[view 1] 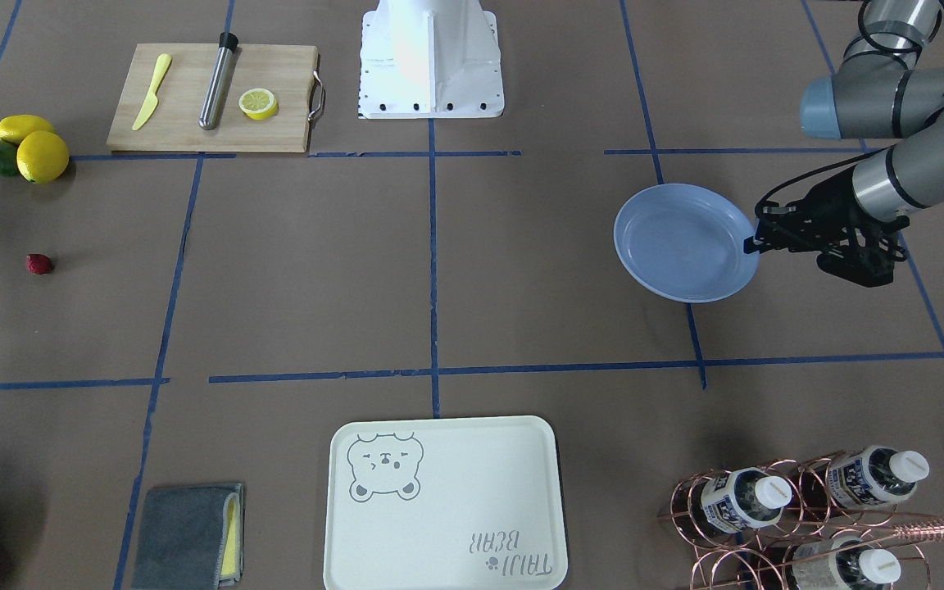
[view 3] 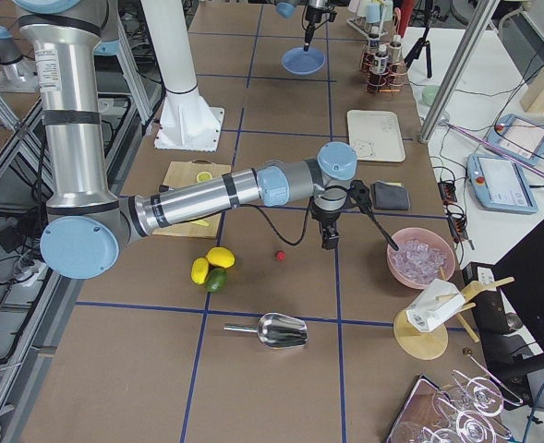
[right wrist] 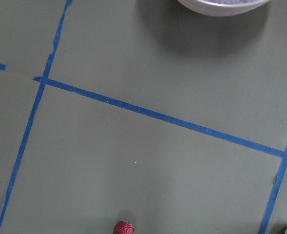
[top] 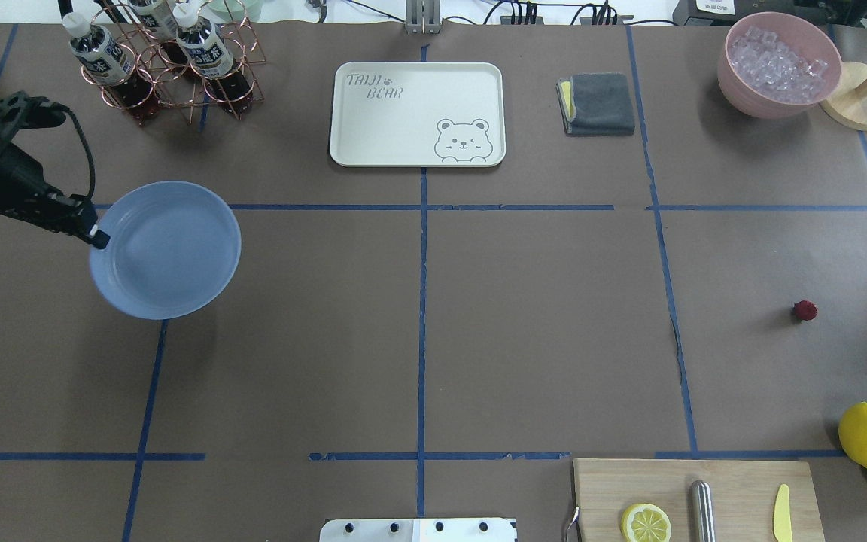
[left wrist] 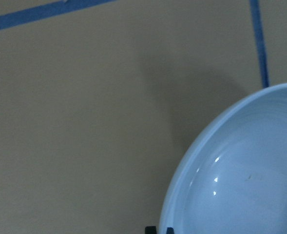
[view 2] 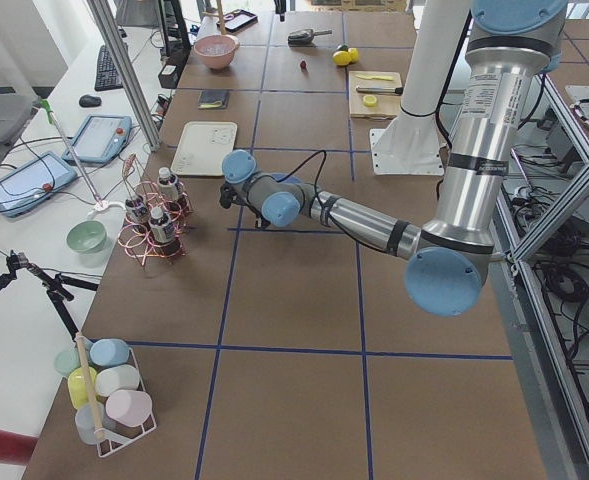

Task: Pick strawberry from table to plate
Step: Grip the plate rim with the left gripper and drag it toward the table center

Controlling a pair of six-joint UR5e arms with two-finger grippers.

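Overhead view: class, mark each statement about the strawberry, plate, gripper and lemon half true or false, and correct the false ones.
1. The strawberry lies on the table. True.
2. Something lies in the plate. False: the plate is empty.
3. The left gripper grips the plate's rim. True.
4. The lemon half lies on the bare table. False: the lemon half lies on the cutting board.
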